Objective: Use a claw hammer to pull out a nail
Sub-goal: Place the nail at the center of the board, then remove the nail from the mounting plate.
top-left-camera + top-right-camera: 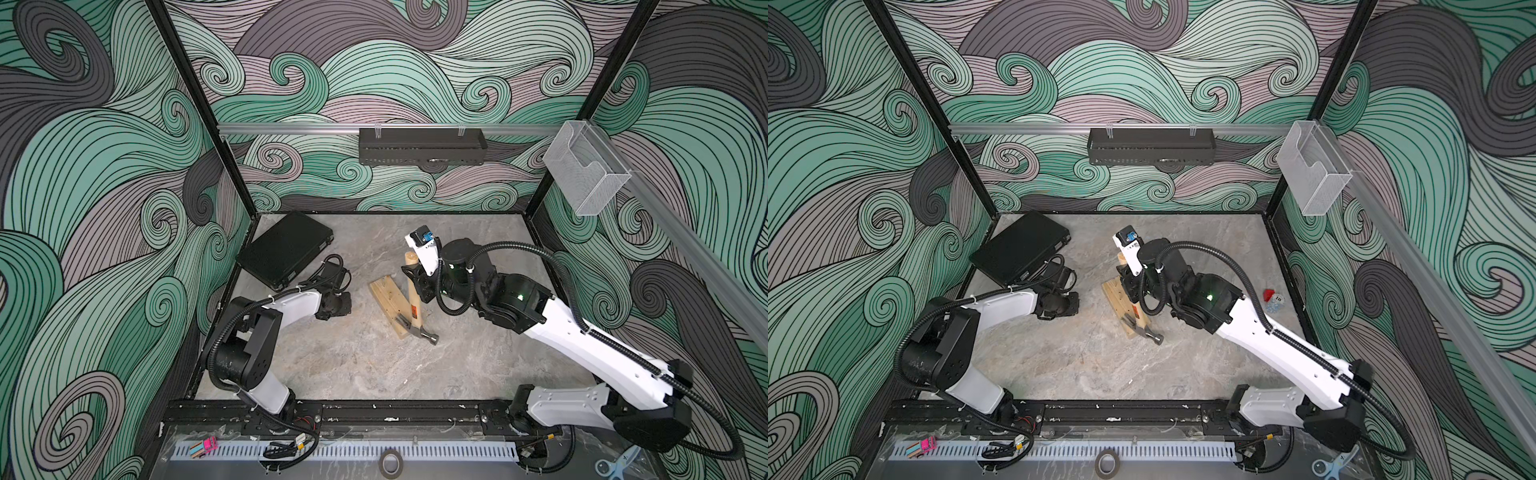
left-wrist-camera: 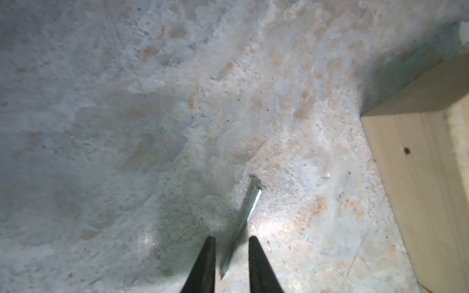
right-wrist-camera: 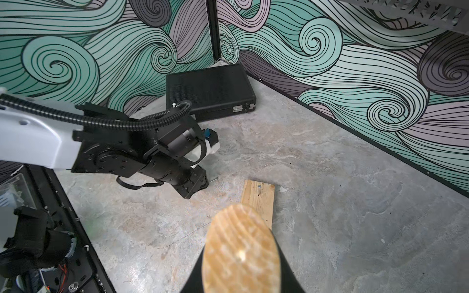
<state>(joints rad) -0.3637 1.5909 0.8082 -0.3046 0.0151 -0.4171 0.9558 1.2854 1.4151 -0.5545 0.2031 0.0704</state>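
Claw hammer [image 3: 241, 251]: clamped by right gripper [image 1: 417, 286] | black case [image 1: 284, 249]: closed

"10" on small white tag [image 1: 1278, 298]; claw hammer [image 1: 414, 310] label illegible.

Grey marbled tabletop [image 1: 374, 365]. Directly on it in both top views: black case [image 1: 284, 249] at upper left, in the back corner, and wooden board [image 1: 386, 297] lying flat at mid-frame, angled. Loose nail [image 2: 243, 220] lies flat on the bare surface near the board, not touching it. Small red item [image 1: 1268, 295] at mid-right by the wall. Claw hammer [image 1: 417, 311] has its head at the board's lower end; can't tell whether it touches the tabletop.
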